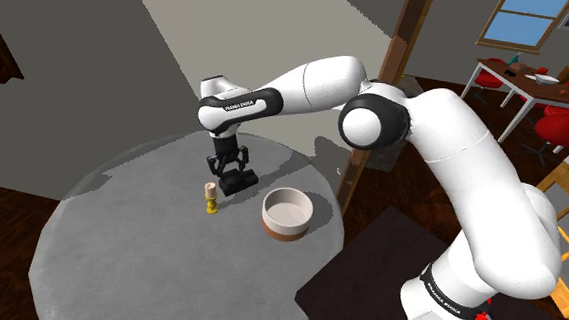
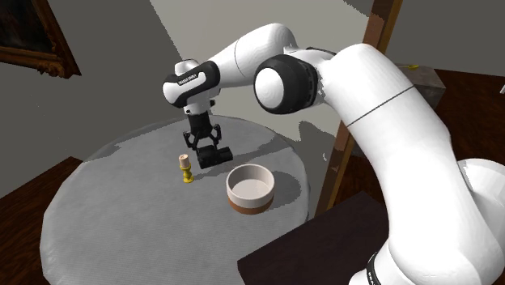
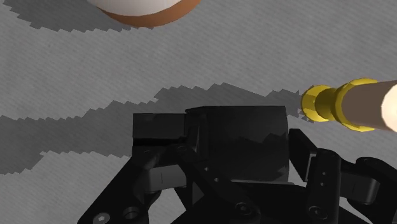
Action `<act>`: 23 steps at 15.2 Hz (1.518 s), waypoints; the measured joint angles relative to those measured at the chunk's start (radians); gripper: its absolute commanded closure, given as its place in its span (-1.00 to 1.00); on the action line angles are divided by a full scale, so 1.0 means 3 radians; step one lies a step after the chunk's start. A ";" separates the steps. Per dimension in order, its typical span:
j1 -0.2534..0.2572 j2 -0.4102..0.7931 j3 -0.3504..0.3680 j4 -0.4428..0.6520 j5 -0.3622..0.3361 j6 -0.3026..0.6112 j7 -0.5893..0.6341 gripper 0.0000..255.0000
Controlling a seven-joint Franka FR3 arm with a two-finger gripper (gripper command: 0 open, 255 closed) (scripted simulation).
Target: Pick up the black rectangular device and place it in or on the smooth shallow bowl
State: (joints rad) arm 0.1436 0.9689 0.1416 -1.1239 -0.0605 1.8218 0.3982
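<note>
The black rectangular device [image 1: 237, 184] sits low over the round grey table [image 1: 137, 266], and I cannot tell whether it still touches the surface. My black gripper [image 1: 234, 171] points straight down and is shut on it. In the wrist view the device [image 3: 235, 137] is clasped between the two fingers of the gripper [image 3: 238, 170]. The shallow bowl [image 1: 288, 213], white with a brown base, stands a short way off toward the shoulder view's right. It also appears as the bowl [image 2: 250, 188] and as a bowl rim [image 3: 147, 9].
A small peg-like figure [image 1: 210, 197] with a yellow base and pale top stands close beside the device, on the side away from the bowl. A wooden post [image 1: 375, 109] rises behind the table. Red chairs and a table [image 1: 537, 87] stand far back.
</note>
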 measured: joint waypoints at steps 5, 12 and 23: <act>0.0003 -0.0115 0.0010 0.0025 0.0009 -0.0140 0.0011 1.00; -0.0007 -0.0266 0.0019 0.0076 0.0021 -0.0342 0.0009 1.00; -0.0002 -0.0428 0.0033 0.0280 0.0036 -0.0705 0.0018 1.00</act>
State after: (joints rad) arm 0.1431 0.8404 0.1514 -1.0400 -0.0495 1.6103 0.4037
